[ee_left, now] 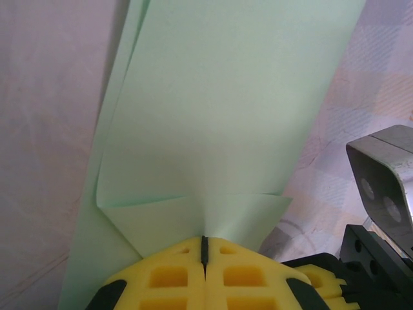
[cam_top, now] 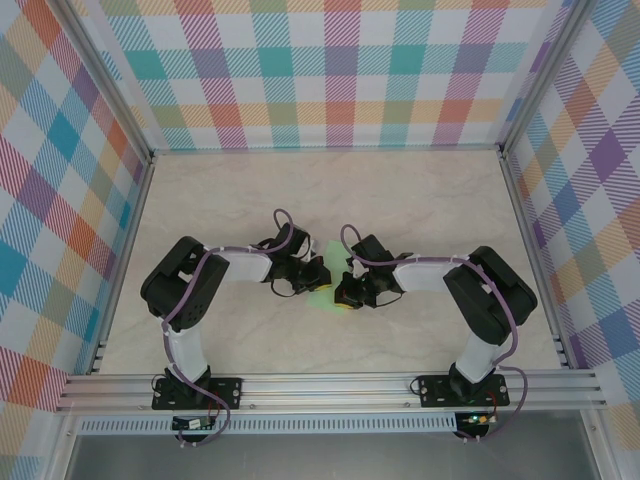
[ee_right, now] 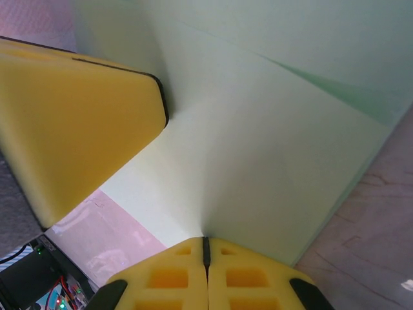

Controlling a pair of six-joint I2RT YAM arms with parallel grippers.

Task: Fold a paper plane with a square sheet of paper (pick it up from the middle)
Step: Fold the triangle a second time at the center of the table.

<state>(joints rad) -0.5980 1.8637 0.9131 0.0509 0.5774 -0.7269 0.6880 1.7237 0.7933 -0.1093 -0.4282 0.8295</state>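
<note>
The pale mint-green sheet of paper (cam_top: 324, 296) lies on the table, with both grippers at it near the middle. My left gripper (ee_left: 204, 243) is shut on its near edge, where a folded flap (ee_left: 193, 223) lies over a larger layer (ee_left: 226, 97). My right gripper (ee_right: 206, 248) is shut on another edge of the same sheet (ee_right: 258, 148), which shows a diagonal crease. From above, the left gripper (cam_top: 318, 280) and right gripper (cam_top: 346, 294) almost touch, hiding most of the paper. Whether it has the paper plane's shape I cannot tell.
The left gripper's yellow finger (ee_right: 77, 123) looms close at the upper left of the right wrist view. The right arm's grey camera housing (ee_left: 384, 184) sits at the right of the left wrist view. Marbled tabletop (cam_top: 330, 190) is fenced by plaid walls (cam_top: 330, 70).
</note>
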